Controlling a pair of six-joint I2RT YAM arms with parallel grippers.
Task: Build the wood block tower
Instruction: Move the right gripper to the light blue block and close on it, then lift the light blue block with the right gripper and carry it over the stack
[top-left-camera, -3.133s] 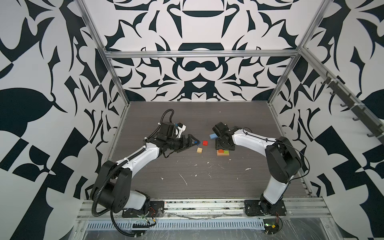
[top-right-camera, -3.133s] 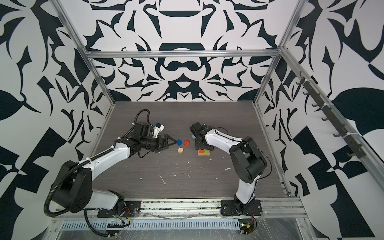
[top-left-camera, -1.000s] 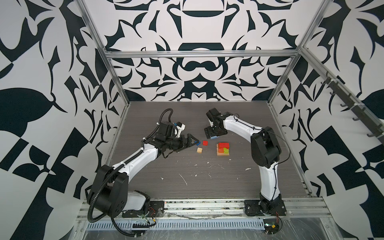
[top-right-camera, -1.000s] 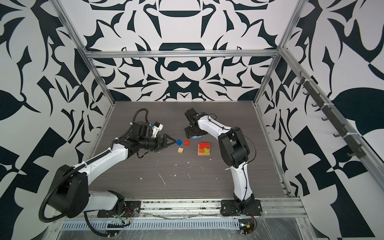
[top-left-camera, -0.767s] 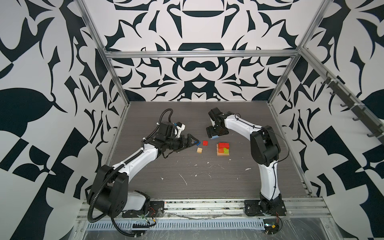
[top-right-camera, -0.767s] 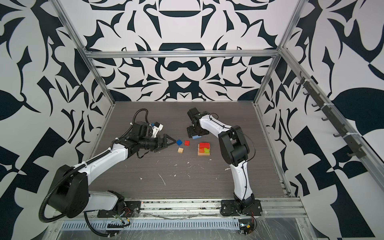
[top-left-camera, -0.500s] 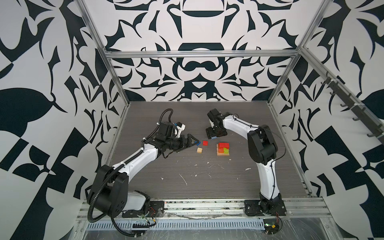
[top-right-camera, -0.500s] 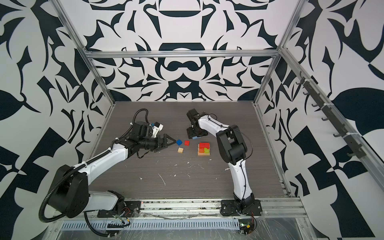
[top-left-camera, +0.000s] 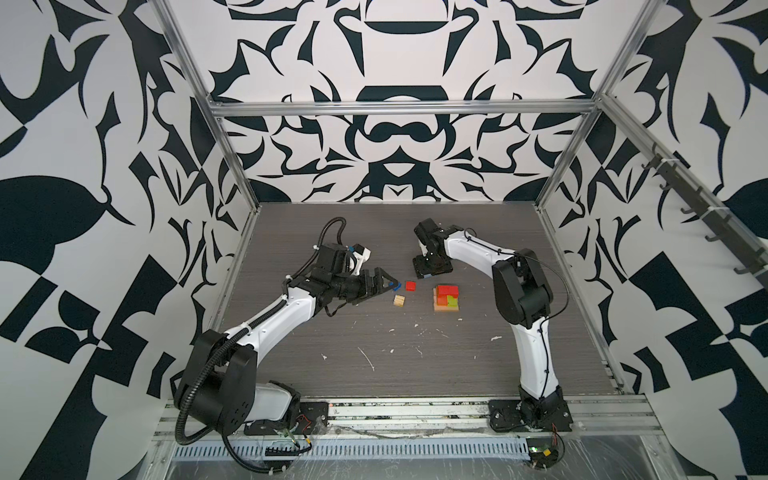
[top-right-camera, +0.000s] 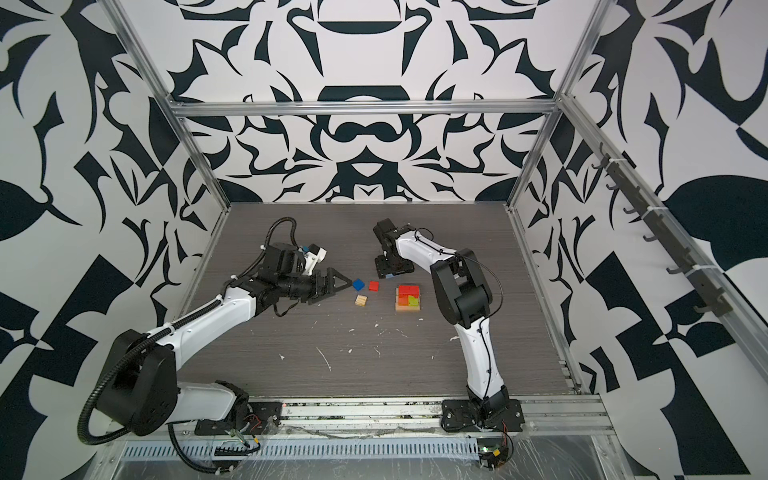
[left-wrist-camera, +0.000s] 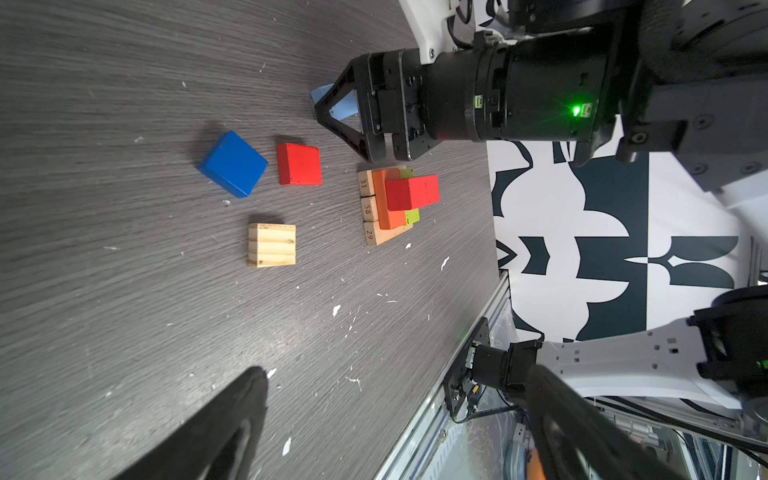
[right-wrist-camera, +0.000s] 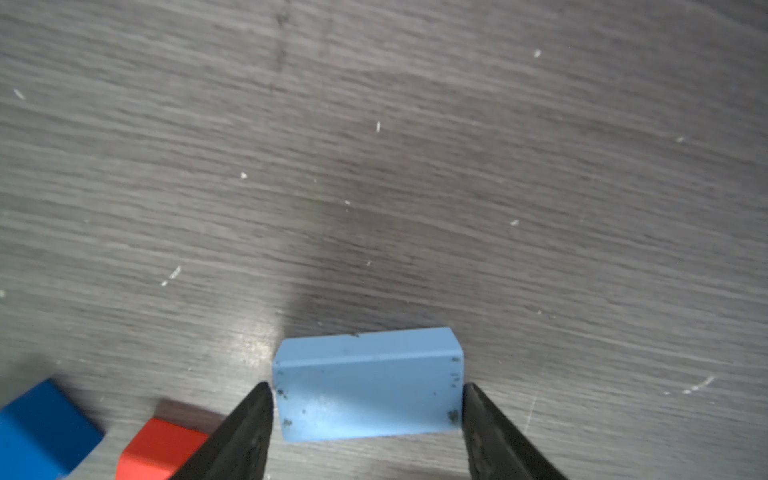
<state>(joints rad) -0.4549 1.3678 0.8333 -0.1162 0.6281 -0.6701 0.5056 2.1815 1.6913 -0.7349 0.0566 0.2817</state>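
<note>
right gripper (right-wrist-camera: 366, 388) – jaws flank the short ends of light blue block (right-wrist-camera: 368, 392), pinch not sure | long axis jaw to jaw | tower (top-left-camera: 446, 297) at 5 o'clock of it | left gripper (top-right-camera: 347, 284) spread wide – farther

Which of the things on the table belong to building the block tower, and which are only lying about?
For the job:
- half-built tower
- light blue block, between the right gripper's jaws
- dark blue cube
- red cube
- tan block

Lying about:
- white crumbs on the table
- hooks on the side wall
</note>
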